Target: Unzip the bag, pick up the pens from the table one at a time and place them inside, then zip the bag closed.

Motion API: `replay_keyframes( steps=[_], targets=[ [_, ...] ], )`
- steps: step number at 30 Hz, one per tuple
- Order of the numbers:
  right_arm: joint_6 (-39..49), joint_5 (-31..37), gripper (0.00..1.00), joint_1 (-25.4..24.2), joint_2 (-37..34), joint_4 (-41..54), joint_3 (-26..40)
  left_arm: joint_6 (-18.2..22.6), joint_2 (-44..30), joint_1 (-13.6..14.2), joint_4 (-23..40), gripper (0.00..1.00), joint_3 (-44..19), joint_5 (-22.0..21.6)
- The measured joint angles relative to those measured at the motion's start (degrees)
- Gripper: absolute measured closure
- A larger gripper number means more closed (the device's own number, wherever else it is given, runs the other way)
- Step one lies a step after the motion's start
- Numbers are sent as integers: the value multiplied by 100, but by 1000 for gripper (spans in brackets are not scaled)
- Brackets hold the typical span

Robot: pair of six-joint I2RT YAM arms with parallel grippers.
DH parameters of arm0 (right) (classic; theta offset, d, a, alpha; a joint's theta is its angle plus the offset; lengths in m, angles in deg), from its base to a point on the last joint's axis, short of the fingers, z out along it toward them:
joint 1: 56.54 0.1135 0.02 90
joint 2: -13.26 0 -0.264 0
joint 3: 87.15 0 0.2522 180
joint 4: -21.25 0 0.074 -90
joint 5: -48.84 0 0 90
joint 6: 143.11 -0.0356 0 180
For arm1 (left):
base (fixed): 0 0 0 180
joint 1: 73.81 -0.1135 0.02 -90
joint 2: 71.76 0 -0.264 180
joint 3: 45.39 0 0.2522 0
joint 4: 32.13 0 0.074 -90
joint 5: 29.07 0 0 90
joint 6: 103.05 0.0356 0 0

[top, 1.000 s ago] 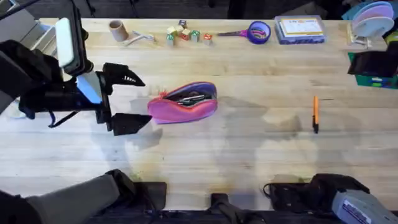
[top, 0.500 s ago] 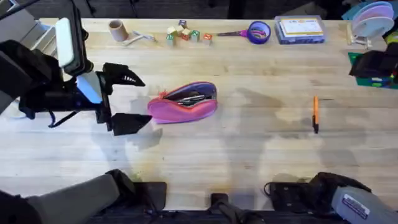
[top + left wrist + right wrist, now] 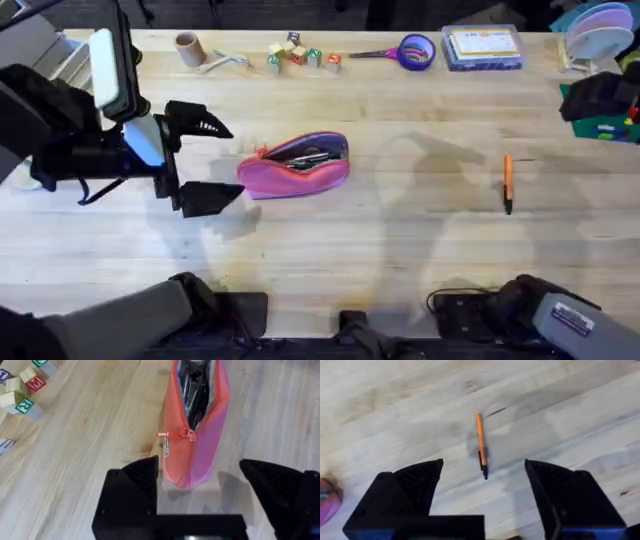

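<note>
One pen out, pouch unzipped

Lying mid-left on the bench (image 3: pixel 400 240), the pink bag (image 3: pixel 295 167) gapes open, dark items inside. Just beside its zipper end, the left gripper (image 3: pixel 205 160) has its fingers spread, empty. The orange pen (image 3: pixel 507 182) lies well right; above it, the right gripper (image 3: pixel 485 485) is also spread.

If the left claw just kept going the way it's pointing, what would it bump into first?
Most likely the pink bag. The left gripper is open, aimed at the bag's zipped end, with a bare strip of table between them. How high it hangs is hard to judge.
</note>
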Motion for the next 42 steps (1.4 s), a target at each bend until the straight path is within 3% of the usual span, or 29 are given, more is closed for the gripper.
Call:
replay_keyframes(
  steps=[8, 28, 38, 42],
  targets=[
    [166, -474, 6, -593, -159, -4, -423, -1, 0, 0, 1, 7, 0, -2],
    [185, -579, 4, -624, -936, -637, -630, 1, 0, 0, 1, 7, 0, -2],
    [-259, -597, 4, -609, -938, -1319, -1725, 1, 0, 0, -40, 7, 0, -2],
    [-368, -597, 4, -391, -938, -2135, -2275, 0, 0, 0, -40, 7, 0, 0]
  ],
)
